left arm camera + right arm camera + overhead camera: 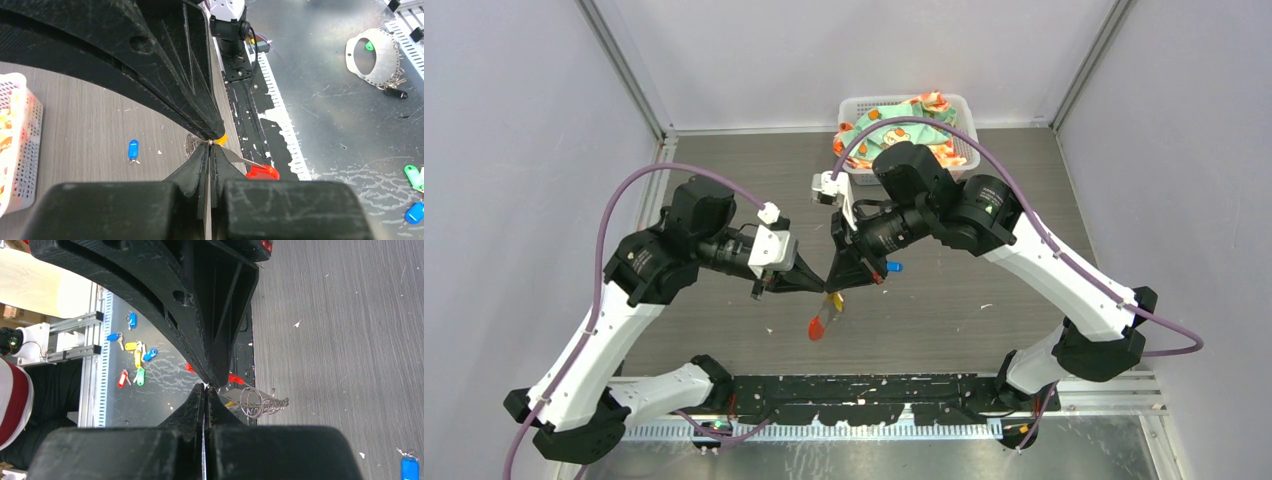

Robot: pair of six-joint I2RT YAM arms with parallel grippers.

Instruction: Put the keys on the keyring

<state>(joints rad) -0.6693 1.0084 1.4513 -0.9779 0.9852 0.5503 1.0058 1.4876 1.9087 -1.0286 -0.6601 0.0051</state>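
Note:
Above the table's near middle my two grippers meet tip to tip. The left gripper (pixel 822 287) (pixel 209 145) is shut, and so is the right gripper (pixel 835 283) (pixel 205 388). Both pinch the thin wire of the keyring (pixel 252 401) (pixel 191 144). Its chain bunch (pixel 276 403) and red tag (pixel 816 326) (pixel 262 173) dangle below. The yellow-tagged key (pixel 835 301) (pixel 221 139) hangs right at the tips; I cannot tell whether it is threaded on the ring. The blue-tagged key (pixel 894 267) (pixel 133 150) (pixel 409 468) lies alone on the table, just right of the grippers.
A white basket (pixel 954 103) (pixel 20 145) with patterned cloth stands at the back edge. Beyond the table's near edge, on the metal floor, lie several loose coloured key tags (pixel 135 355) (pixel 414 175) and a white ring-shaped part (pixel 372 57).

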